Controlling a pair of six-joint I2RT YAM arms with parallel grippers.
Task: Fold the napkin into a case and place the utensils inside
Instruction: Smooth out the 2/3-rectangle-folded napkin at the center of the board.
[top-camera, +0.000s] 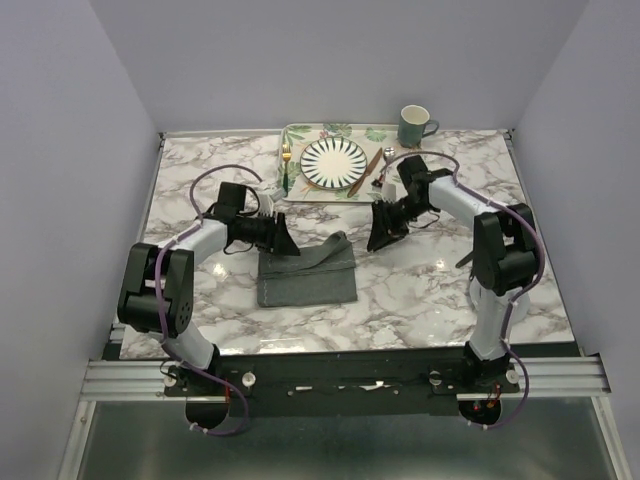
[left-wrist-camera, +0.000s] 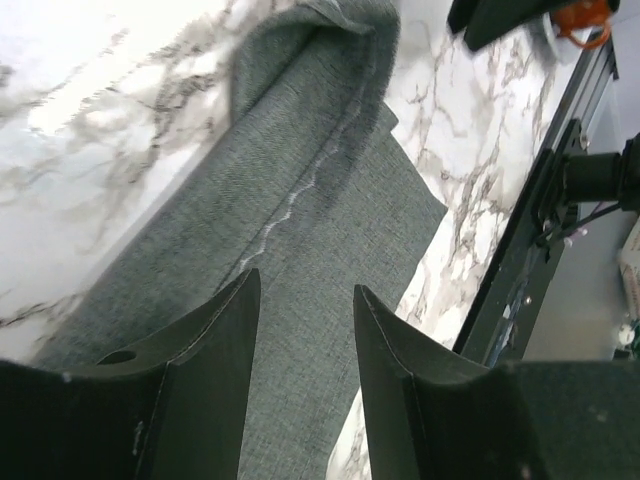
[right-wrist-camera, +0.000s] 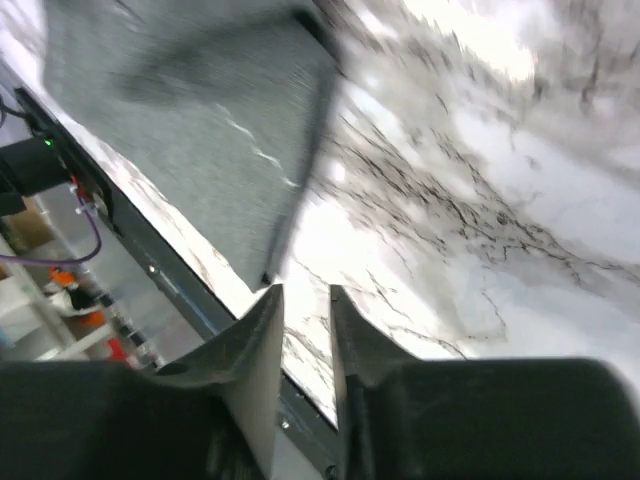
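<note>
Napkin (top-camera: 305, 275), overhead view: it lies on the marble table (top-camera: 420, 290) between the two arms. It is partly folded, with a loose raised roll along its far edge. The fork (top-camera: 286, 165), knife (top-camera: 368, 168) and spoon (top-camera: 388, 155) rest on the tray (top-camera: 300, 135) beside the striped plate (top-camera: 335, 162), well apart from the cloth. A green mug (top-camera: 415, 125) stands behind. The left gripper (top-camera: 281, 238) hangs over the cloth's far left corner. The right gripper (top-camera: 380, 232) hangs just beyond its far right corner.

Left wrist view: the fingers (left-wrist-camera: 225, 340) are parted with nothing between them, and the pale stitched border (left-wrist-camera: 295, 205) runs directly ahead. Judgement: you should pinch that hem low at the edge, taking only the layer you mean to move.

Right wrist view, blurred: the fingers (right-wrist-camera: 262, 340) stand narrowly apart and hold nothing. They are over bare marble beside the cloth's edge. Judgement: you should bring this side onto the matching corner, then carry both corners together and level so the fold lands straight. An uneven pull would likely skew it.
</note>
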